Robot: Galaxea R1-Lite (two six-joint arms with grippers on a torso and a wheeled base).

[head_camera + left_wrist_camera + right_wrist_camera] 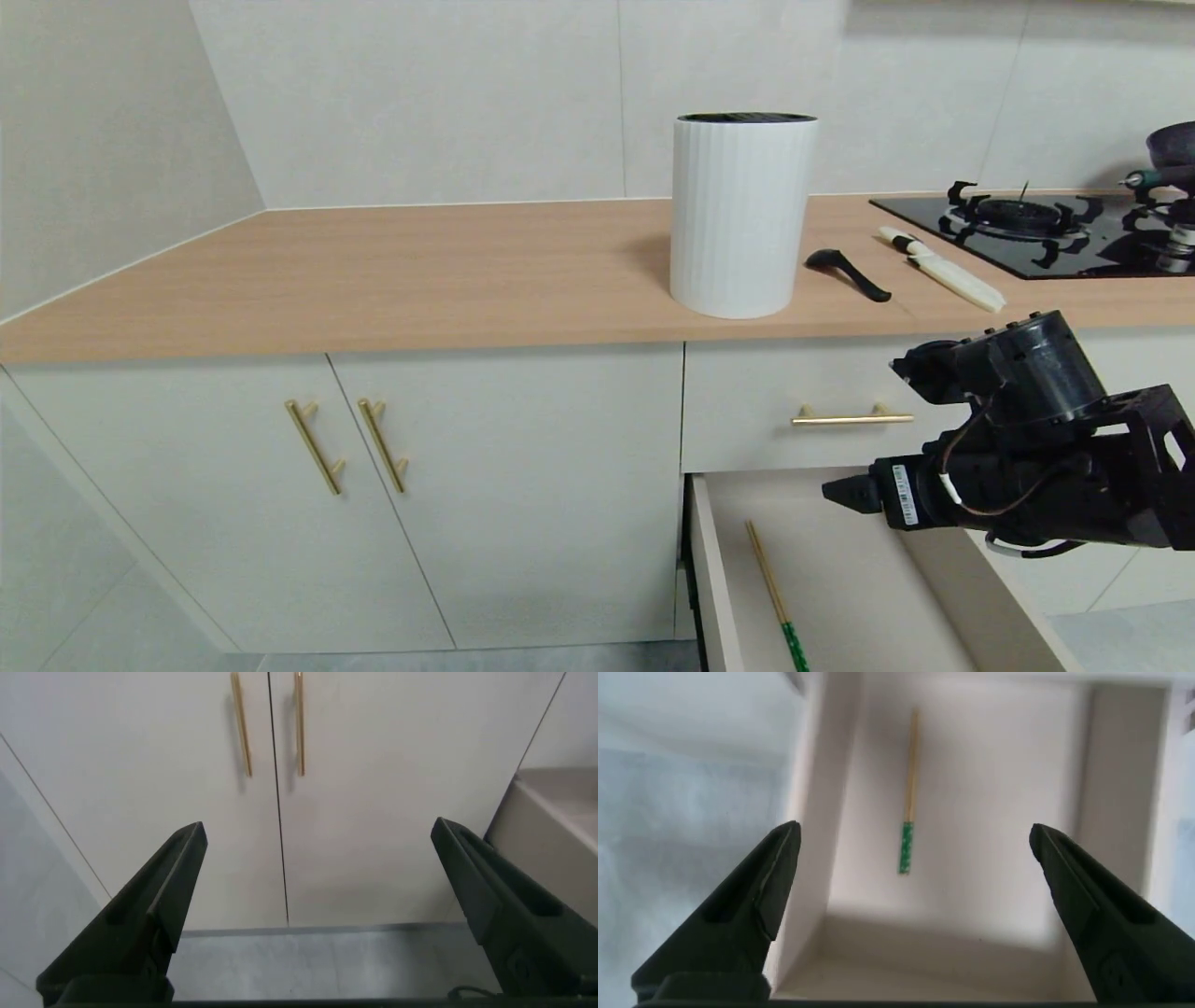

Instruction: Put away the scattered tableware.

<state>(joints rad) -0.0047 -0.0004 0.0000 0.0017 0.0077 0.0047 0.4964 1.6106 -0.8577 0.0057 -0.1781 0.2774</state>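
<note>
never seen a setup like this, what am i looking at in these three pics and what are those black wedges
This is a two-armed robot on wheels, in a kitchen. The wide picture comes from a camera on its head, looking down at a wooden counter. The other two come from cameras on its wrists; the black wedges are each arm's own jaws, seen from behind. On the counter stands a white ribbed holder, with a black spoon and a pale utensil lying beside it and a hob further right. Below, a drawer is pulled open with a pair of green-ended chopsticks inside. The right arm hangs over that drawer, and its wrist camera looks down at the chopsticks. The left wrist camera faces cupboard doors. Both pairs of jaws are open and hold nothing.
</note>
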